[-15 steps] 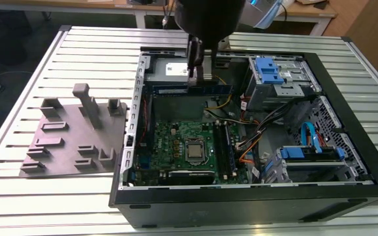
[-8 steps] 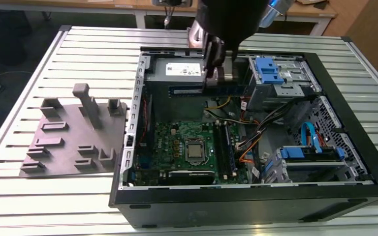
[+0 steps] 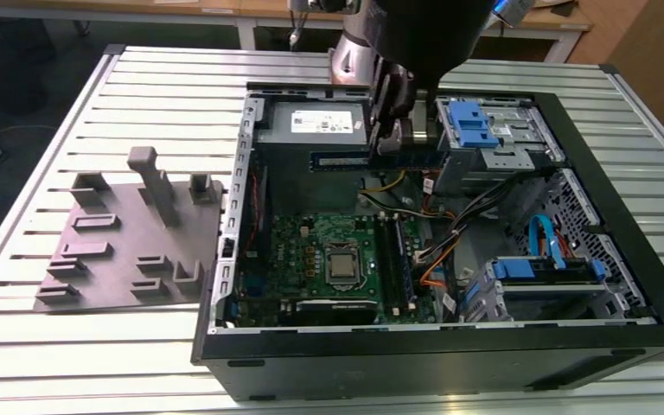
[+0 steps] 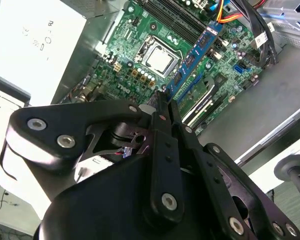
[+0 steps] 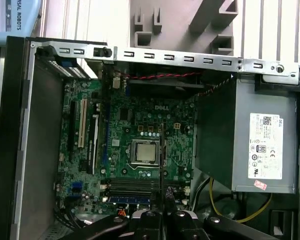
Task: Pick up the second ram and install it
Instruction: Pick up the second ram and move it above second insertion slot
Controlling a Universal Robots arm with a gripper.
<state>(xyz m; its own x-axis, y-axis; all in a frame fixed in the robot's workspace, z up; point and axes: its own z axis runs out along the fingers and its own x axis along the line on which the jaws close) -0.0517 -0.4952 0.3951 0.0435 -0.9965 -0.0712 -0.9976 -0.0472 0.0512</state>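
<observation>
Jaws of the black robot hand point(image 3: 407, 149) are pressing together on the second ram point(image 3: 341, 160), one thin dark blue memory stick with black chips, holding it level over the open black computer case point(image 3: 424, 367). That case is sitting on the slatted metal bench point(image 3: 136, 86), toward its edge at the exterior view's right; one grey plastic fixture block point(image 3: 124, 251) is lying by the opposite edge. The hand is hiding part of the stick. In the first wrist view the second ram point(image 5: 162, 160) is showing edge-on above one green motherboard point(image 5: 140, 125), whose slots are proving hard to count.
</observation>
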